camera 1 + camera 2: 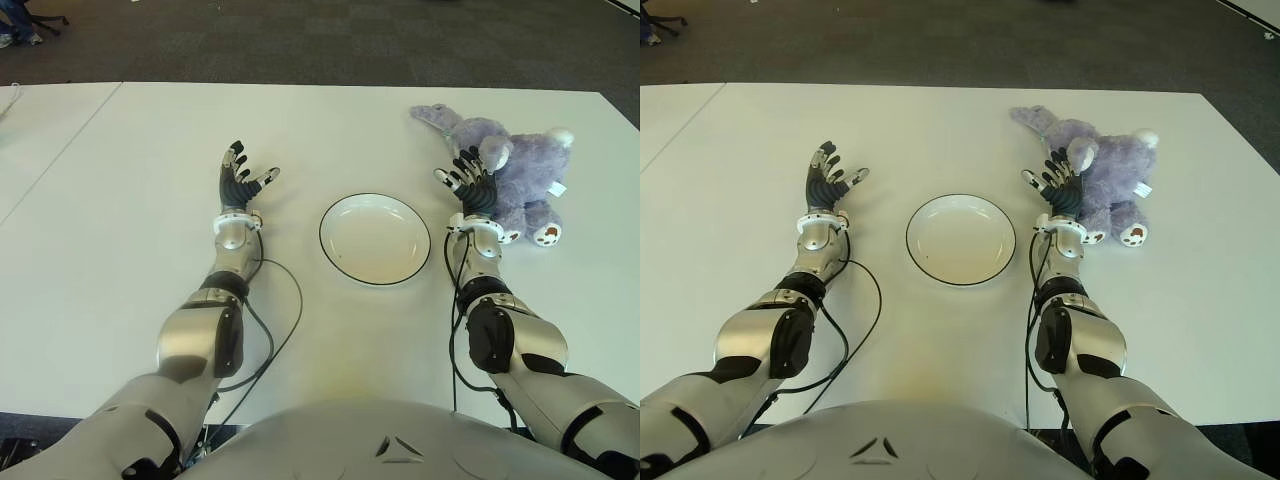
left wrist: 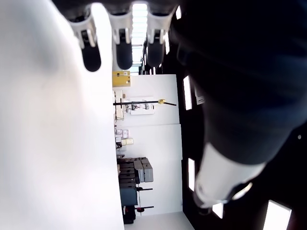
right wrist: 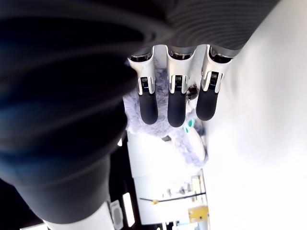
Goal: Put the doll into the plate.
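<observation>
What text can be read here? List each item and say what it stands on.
None can be read.
The doll beside the right hand carries a white tag, too small to read.
The plate, the table and the left hand show no writing.
</observation>
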Motion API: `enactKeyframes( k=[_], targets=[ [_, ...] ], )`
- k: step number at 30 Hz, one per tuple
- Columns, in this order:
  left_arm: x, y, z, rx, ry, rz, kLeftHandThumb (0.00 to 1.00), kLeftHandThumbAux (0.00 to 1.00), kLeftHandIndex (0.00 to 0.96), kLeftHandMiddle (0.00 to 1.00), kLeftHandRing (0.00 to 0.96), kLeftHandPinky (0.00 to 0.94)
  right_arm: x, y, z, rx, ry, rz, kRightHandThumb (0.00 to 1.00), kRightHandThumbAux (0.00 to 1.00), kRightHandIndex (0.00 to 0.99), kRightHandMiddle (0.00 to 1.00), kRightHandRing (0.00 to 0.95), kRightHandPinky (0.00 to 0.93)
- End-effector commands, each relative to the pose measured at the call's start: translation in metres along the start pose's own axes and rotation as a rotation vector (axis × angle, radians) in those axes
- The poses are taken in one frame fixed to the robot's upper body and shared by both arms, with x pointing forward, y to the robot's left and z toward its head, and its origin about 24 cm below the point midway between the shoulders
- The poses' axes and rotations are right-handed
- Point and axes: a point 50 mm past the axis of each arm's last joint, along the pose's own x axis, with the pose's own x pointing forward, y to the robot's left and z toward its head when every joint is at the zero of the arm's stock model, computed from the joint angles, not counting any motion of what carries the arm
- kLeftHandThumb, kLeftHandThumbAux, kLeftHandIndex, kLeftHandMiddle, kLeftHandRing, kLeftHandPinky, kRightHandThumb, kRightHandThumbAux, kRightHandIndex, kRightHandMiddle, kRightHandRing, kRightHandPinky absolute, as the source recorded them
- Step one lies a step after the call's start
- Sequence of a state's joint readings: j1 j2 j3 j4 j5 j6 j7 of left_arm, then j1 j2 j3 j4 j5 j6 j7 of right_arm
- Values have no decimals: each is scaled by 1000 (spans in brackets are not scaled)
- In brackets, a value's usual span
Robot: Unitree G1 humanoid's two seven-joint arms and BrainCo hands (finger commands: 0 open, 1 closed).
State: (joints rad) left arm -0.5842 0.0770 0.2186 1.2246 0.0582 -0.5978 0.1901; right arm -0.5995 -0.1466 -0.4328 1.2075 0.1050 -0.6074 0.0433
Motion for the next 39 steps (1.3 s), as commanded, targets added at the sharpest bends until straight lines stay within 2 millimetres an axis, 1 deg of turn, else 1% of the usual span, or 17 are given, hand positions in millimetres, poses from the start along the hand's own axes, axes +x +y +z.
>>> enactKeyframes(
  k=[1,7,11,20,24,30,32,34,39],
  targets=[
    [-73,1,-93,31,465,9,5,883,123,105,107,145,-84,-15,-98,26,465,-81,71,939,146,172,166,188],
    [-73,1,-93,28,461,14,17,879,135,117,119,156,-84,-15,-98,25,465,-77,73,936,144,172,167,185],
    [-73,0,-93,35,460,8,22,873,130,113,113,146,-84,-15,-98,24,464,-77,78,942,150,177,173,198],
    [-73,0,-93,32,466,6,23,878,129,112,111,149,-83,-15,-97,16,450,-83,139,935,168,202,203,239],
    [-73,1,-93,33,464,8,23,878,129,110,111,147,-83,-13,-95,-36,417,-66,155,914,177,211,220,250],
    [-73,1,-93,37,468,8,24,875,130,112,112,144,-76,-1,-87,-109,350,-31,141,879,184,211,219,231],
    [-73,1,-93,41,468,8,23,876,130,113,112,144,-68,10,-79,-137,294,-11,135,874,185,211,217,234],
    [-73,1,-93,45,466,8,21,878,131,115,112,142,-63,19,-73,-154,246,7,109,856,186,207,214,229],
    [-72,1,-93,39,467,6,17,878,131,115,111,144,-58,27,-63,-149,167,35,66,845,179,193,192,199]
  ],
)
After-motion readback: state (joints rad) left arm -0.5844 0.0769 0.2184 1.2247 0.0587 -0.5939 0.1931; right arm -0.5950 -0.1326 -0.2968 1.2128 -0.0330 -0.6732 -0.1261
